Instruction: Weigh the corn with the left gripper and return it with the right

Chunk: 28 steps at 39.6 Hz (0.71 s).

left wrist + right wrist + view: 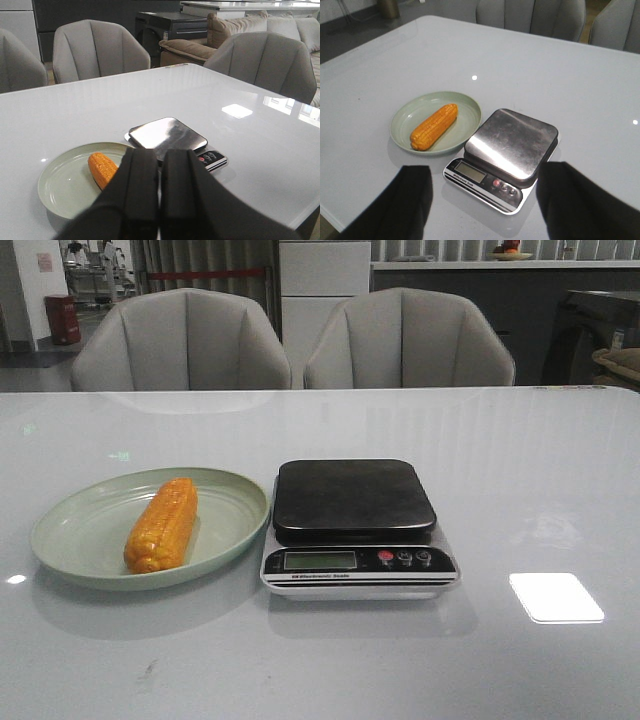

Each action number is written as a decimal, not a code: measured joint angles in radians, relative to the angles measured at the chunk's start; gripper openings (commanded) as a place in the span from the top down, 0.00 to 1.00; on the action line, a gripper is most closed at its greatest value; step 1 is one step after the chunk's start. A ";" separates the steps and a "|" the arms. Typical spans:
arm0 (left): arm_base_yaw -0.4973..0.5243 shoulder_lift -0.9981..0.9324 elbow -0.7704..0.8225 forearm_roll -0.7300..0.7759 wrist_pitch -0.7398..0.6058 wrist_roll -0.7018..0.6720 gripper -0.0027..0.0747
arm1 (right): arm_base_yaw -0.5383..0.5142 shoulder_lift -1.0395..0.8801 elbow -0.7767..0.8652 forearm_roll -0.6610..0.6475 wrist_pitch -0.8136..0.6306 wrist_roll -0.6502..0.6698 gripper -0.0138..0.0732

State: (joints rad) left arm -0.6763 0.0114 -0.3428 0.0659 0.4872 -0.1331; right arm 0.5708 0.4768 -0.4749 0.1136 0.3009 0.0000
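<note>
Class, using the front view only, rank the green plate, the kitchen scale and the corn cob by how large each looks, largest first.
1. Green plate: widest outline.
2. Kitchen scale: narrower but deeper than the plate, so the first two places are close.
3. Corn cob: clearly smallest, lying within the plate.

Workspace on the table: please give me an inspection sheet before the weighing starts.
Surface: white glossy table, with light reflections.
Job's things: corn lies on the green plate; scale beside the plate, platform bare, display blank.
Clutter: nothing seen.
Grippers: left hand shut, holding nothing; right hand open, above the table's near edge.
Cables: nothing seen.
Surroundings: grey chairs behind the table.
</note>
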 measured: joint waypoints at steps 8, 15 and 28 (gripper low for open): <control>0.000 0.000 0.000 0.000 0.000 0.000 0.82 | 0.000 -0.153 0.162 0.000 -0.182 0.000 0.21; 0.000 0.000 0.000 0.000 0.000 0.000 0.82 | 0.000 -0.161 0.253 0.000 -0.281 0.000 0.21; 0.000 0.000 0.000 0.000 0.000 0.000 0.82 | 0.000 -0.161 0.275 0.000 -0.281 0.000 0.55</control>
State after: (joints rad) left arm -0.6763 0.0114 -0.3428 0.0659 0.4872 -0.1331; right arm 0.5708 0.3154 -0.1997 0.1136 0.0196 0.0000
